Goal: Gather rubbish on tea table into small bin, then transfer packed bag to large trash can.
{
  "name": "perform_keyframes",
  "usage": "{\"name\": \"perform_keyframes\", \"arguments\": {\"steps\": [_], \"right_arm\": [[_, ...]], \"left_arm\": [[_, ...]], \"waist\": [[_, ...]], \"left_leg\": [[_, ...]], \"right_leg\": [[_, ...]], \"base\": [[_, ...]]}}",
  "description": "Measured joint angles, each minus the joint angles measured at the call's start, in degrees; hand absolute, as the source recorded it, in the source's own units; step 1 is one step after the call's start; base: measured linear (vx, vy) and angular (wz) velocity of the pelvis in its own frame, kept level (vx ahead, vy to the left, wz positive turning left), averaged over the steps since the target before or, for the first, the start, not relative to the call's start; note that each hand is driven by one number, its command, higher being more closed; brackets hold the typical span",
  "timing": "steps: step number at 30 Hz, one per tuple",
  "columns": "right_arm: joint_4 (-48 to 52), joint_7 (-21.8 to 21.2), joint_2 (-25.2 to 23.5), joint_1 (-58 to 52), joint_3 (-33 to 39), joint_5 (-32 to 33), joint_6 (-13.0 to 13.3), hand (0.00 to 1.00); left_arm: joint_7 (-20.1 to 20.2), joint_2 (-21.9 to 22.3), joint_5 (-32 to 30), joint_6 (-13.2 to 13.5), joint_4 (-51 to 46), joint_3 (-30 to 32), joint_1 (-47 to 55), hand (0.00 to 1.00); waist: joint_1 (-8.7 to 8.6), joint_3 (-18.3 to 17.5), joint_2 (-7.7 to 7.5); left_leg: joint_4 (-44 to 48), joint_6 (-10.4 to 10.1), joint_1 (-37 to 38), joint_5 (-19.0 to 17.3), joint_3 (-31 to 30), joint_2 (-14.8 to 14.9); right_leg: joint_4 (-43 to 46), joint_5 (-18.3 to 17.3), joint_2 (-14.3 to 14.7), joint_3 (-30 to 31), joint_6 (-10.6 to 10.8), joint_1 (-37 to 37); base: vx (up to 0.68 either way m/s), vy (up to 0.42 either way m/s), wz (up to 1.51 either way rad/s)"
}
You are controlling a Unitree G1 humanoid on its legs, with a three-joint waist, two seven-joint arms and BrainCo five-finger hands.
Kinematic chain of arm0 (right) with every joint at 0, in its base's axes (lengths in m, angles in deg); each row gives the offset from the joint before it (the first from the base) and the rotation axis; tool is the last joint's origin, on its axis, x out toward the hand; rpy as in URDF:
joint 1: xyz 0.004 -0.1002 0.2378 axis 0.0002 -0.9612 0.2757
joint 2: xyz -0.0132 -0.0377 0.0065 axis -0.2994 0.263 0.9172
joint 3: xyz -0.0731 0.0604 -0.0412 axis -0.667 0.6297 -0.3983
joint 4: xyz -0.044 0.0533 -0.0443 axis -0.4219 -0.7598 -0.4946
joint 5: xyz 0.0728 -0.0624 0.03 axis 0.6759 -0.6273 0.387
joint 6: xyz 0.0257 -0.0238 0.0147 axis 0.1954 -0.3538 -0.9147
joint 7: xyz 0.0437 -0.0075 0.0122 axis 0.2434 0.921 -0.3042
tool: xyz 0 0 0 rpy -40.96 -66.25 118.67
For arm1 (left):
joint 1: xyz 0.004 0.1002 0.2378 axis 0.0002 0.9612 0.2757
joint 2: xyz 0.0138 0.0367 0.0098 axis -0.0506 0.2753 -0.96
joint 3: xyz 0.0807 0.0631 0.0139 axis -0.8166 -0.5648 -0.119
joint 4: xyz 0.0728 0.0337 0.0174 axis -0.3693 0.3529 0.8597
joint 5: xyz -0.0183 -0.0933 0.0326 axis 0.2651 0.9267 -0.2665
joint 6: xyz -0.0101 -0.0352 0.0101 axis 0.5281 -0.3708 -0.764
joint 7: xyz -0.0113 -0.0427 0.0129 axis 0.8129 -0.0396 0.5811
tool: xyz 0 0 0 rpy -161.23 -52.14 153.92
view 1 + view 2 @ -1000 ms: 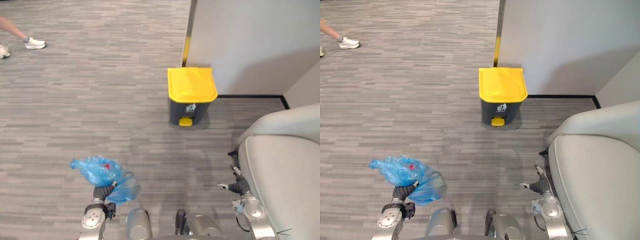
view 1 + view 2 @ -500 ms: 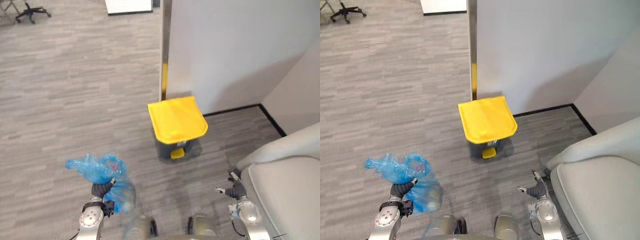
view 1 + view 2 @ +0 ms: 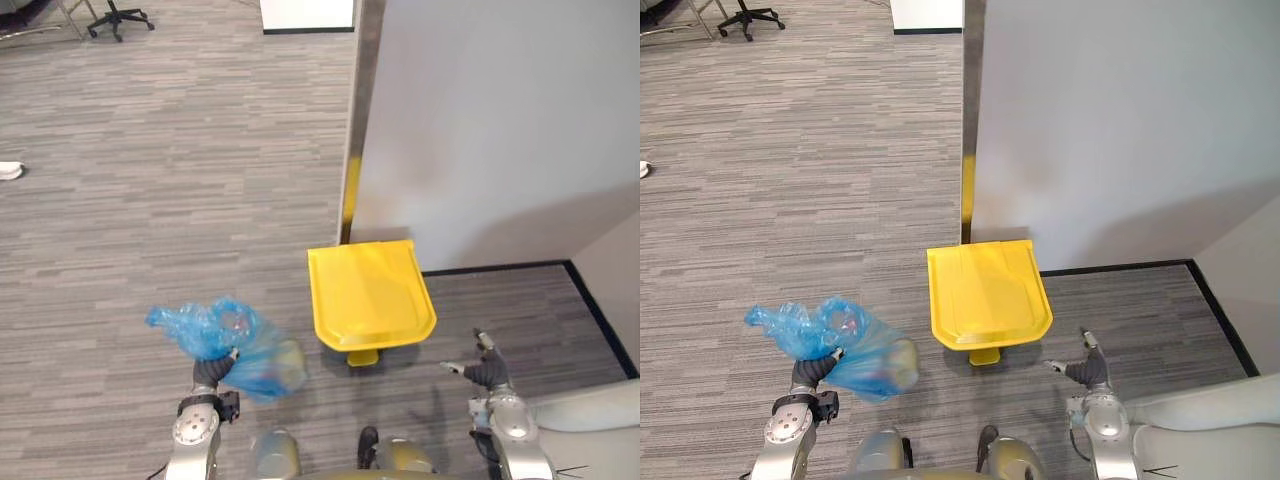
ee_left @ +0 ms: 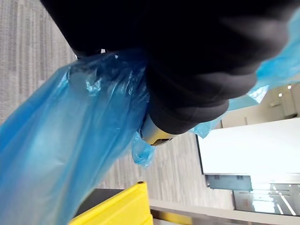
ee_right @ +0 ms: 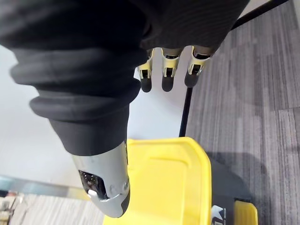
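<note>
1. Left eye view: the packed blue bag [image 3: 225,338] hangs above the grey carpet [image 3: 150,200], its bunched neck sticking out above the left hand [image 3: 210,372].
2. The left hand's fingers are curled tight round that neck. In the left wrist view the blue plastic [image 4: 70,154] billows just beside the dark cover.
3. The large trash can stands just right of the bag, against the wall [image 3: 500,120]. Its yellow lid [image 3: 370,295] is down and a yellow pedal [image 3: 362,357] shows at the front.
4. The right hand [image 3: 487,372] hovers right of the can, fingers [image 5: 167,70] loosely straight, holding nothing.
5. An office chair [image 3: 115,15] stands far off.
</note>
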Motion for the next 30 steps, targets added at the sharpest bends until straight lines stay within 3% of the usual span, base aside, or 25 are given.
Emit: {"name": "perform_keyframes", "arguments": {"steps": [1, 3, 5, 8, 14, 19, 22, 23, 24, 25, 27, 30], "right_arm": [[-0.3, 0.0, 0.1, -0.5, 1.0, 0.3, -0.2, 0.00], [-2.0, 0.0, -1.2, -0.7, 2.3, 0.5, -0.7, 0.00], [-2.1, 0.0, -2.6, -2.4, 2.6, 1.5, -1.1, 0.00], [-2.6, 0.0, -2.8, -2.3, 2.8, 1.5, -1.3, 0.00], [-7.5, 0.1, -2.6, -0.3, 4.2, 1.5, -1.6, 0.00], [-11.0, 0.1, -1.2, 1.9, 4.2, 1.5, -1.9, 0.00], [-11.0, 0.1, -1.1, 1.8, 4.2, 1.4, -2.0, 0.00], [-9.7, 0.3, -1.1, 1.5, 4.2, 1.5, -2.2, 0.00], [-9.2, 0.3, -1.1, 1.4, 4.2, 1.5, -2.2, 0.00], [-8.2, 0.6, -1.4, 0.6, 4.2, 1.5, -2.1, 0.00], [-7.4, 0.8, -2.2, -0.6, 4.2, 1.5, -2.3, 0.00], [-7.2, 1.1, -2.1, -0.8, 4.3, 1.5, -2.4, 0.00]], "left_arm": [[0.0, 0.1, 0.0, 0.0, -0.1, -0.1, 0.1, 1.00], [0.0, -0.2, 0.1, 0.0, 0.3, 0.0, 0.4, 1.00], [0.0, -0.3, 0.0, 0.0, 0.3, -0.3, 0.3, 1.00], [0.0, -0.5, 0.0, 0.0, 0.4, -0.3, 1.0, 1.00], [0.0, -1.1, 0.0, -0.1, 3.0, 0.2, 1.5, 1.00], [0.0, -2.5, 0.0, -0.1, 3.5, 0.7, 2.9, 1.00], [0.0, -2.5, 0.0, -0.1, 3.2, 0.4, 3.3, 1.00], [0.0, -2.4, 0.0, -0.2, 3.1, 0.0, 3.1, 1.00], [0.0, -2.4, 0.0, -0.2, 3.1, -0.1, 3.1, 1.00], [-0.2, -2.9, 0.1, -0.4, 3.1, -0.7, 3.0, 1.00], [-0.3, -4.3, 0.1, -0.6, 3.0, -2.3, 2.5, 1.00], [-0.2, -6.0, 0.1, -0.7, 3.6, -4.0, -1.2, 1.00]], "waist": [[-0.23, -0.7, 1.35], [-0.21, -1.0, 1.17], [-0.12, -1.6, 0.14], [-0.16, -1.7, 0.10], [-0.23, -2.3, 0.41], [-0.15, -2.5, 0.69], [-0.20, -2.3, 0.96], [-0.37, -0.9, 1.18], [-0.48, -0.5, 1.12], [-0.97, 0.8, 1.07], [-1.32, 1.9, -0.13], [-1.71, 4.5, -2.42]], "left_leg": [[-8.6, 0.6, 0.2, 5.9, 1.3, 0.3], [-10.9, -0.6, 2.0, 4.3, 1.8, -0.1], [-13.0, -0.6, 3.5, 4.3, 2.6, -2.0], [-14.5, -0.6, 5.3, 4.3, 3.8, -2.6], [-17.2, -0.6, 6.4, 4.3, 5.9, -2.1], [-17.8, -0.4, 5.5, 4.0, 7.5, -2.1], [-13.5, 0.4, 4.1, 0.3, 6.9, -1.0], [-10.5, 1.2, 4.3, -3.2, 5.9, -0.8], [-10.2, 1.4, 4.8, -3.7, 5.5, -1.2], [-8.3, 2.9, 6.0, -4.6, 4.6, -2.0], [-5.2, 3.8, 7.4, -7.0, 3.7, -2.2], [-0.4, 3.8, 7.9, -10.5, 2.1, -3.6]], "right_leg": [[0.1, -1.0, 0.6, -0.1, 1.5, 0.0], [0.9, -1.9, 0.3, 0.9, 2.8, 0.0], [0.8, -2.4, -1.3, 1.6, 3.6, 0.3], [0.5, -2.6, -1.9, 2.7, 3.9, 0.9], [-0.3, -2.2, -0.7, 4.8, 4.1, -0.2], [-3.1, 0.8, 0.2, 7.9, 4.4, -1.8], [1.8, -0.3, 0.2, 8.2, 5.4, -3.7], [13.9, -1.8, -0.8, 7.4, 6.6, -7.8], [17.8, -1.8, -1.3, 7.2, 6.7, -9.4], [28.3, -4.0, -2.3, 6.1, 7.3, -14.8], [26.0, -4.8, -3.0, 4.7, 6.4, -18.6], [9.3, 0.4, -4.2, -0.5, 8.6, -22.4]], "base": [[0.18, 0.119, -0.06], [0.17, 0.153, -0.07], [0.15, 0.134, -0.05], [0.06, 0.055, -0.14], [0.01, -0.019, -0.22], [-0.02, 0.028, -0.32], [-0.07, 0.083, -0.11], [-0.11, 0.087, -0.10], [-0.10, 0.090, 0.09], [0.01, 0.059, 0.22], [0.04, 0.042, 0.31], [0.06, -0.039, 0.49]]}}
